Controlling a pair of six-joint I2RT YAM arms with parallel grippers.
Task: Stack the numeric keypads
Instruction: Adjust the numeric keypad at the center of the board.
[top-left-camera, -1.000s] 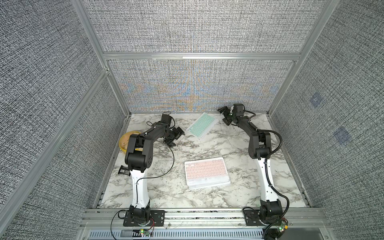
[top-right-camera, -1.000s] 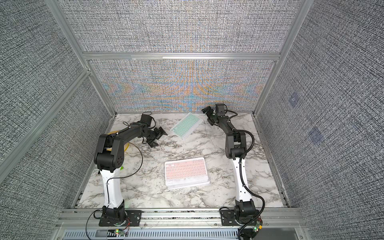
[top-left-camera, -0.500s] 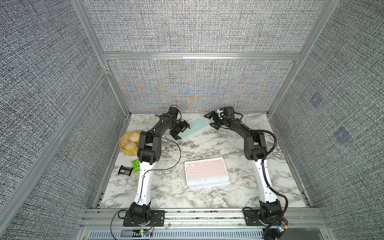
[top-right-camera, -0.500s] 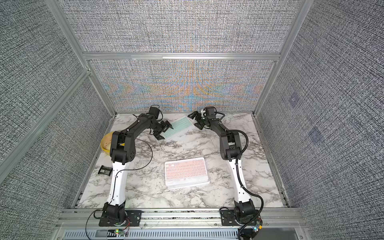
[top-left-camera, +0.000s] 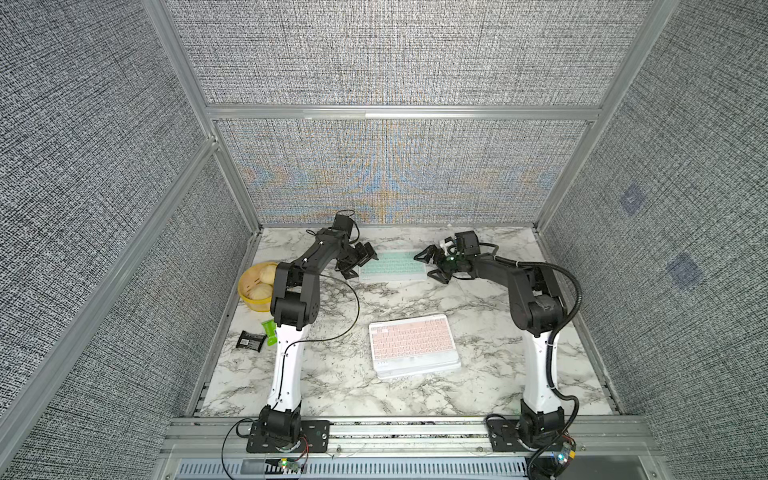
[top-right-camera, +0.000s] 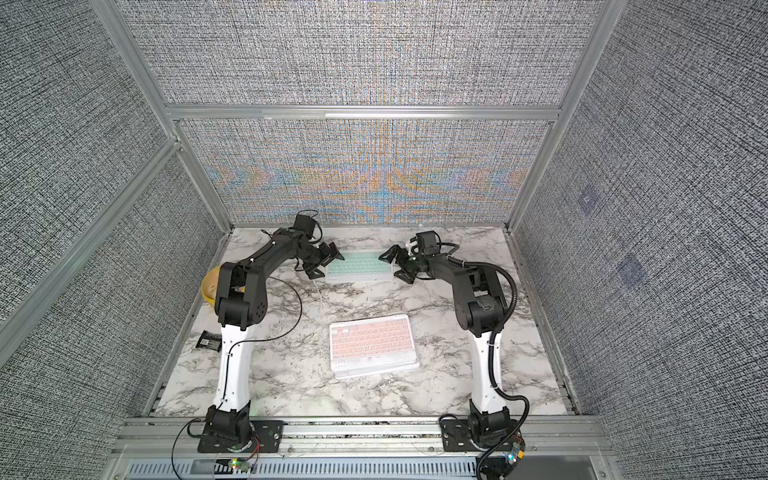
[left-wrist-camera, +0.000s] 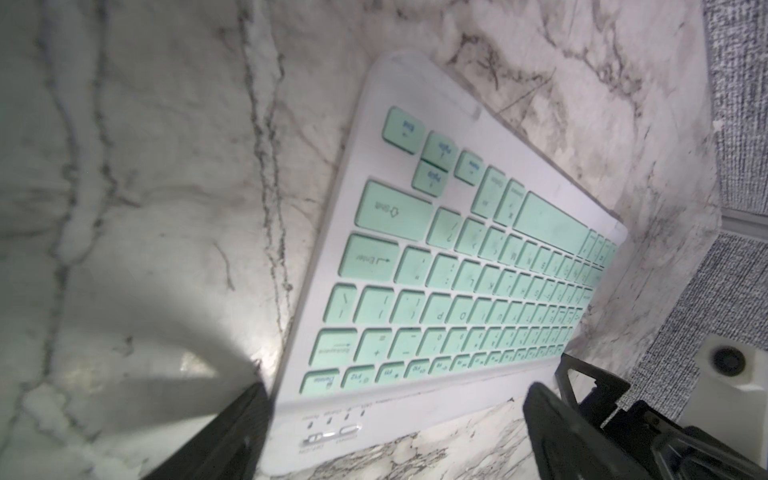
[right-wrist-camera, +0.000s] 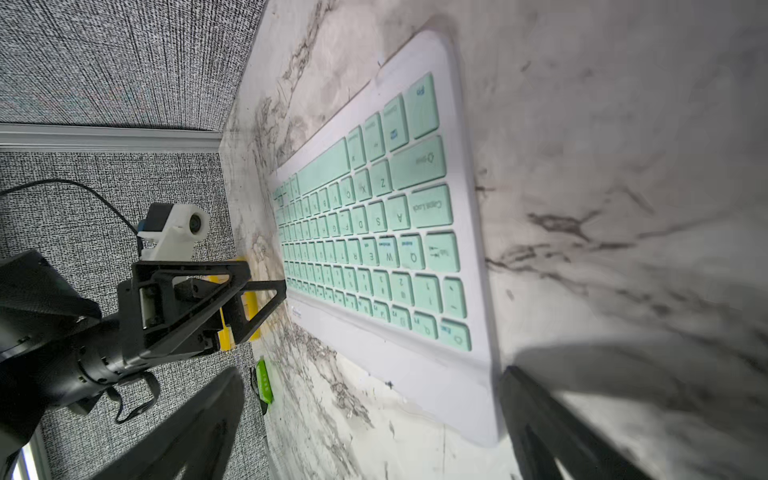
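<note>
A mint-green keypad (top-left-camera: 392, 266) (top-right-camera: 359, 266) lies flat on the marble near the back wall. My left gripper (top-left-camera: 358, 264) (top-right-camera: 322, 266) is open at its left short end. In the left wrist view a corner of the keypad (left-wrist-camera: 457, 270) reaches in between the spread fingers of that gripper (left-wrist-camera: 390, 432). My right gripper (top-left-camera: 425, 266) (top-right-camera: 390, 266) is open at the other short end. In the right wrist view the keypad (right-wrist-camera: 374, 232) lies just ahead of this gripper (right-wrist-camera: 370, 432). A pink-keyed keypad (top-left-camera: 413, 343) (top-right-camera: 372, 340) tops a stack of white-framed keypads at mid-table.
A yellow bowl (top-left-camera: 250, 297) (top-right-camera: 208, 286) with buns sits at the left wall, partly behind the left arm. A green packet (top-left-camera: 270, 332) (right-wrist-camera: 264, 380) and a black packet (top-left-camera: 250, 340) (top-right-camera: 209, 340) lie in front of it. Fabric walls enclose three sides.
Both arms have swung inward to the mint keypad's two short ends. The keypad has turned from a slant to roughly parallel with the back wall. Both grippers have stayed open.
</note>
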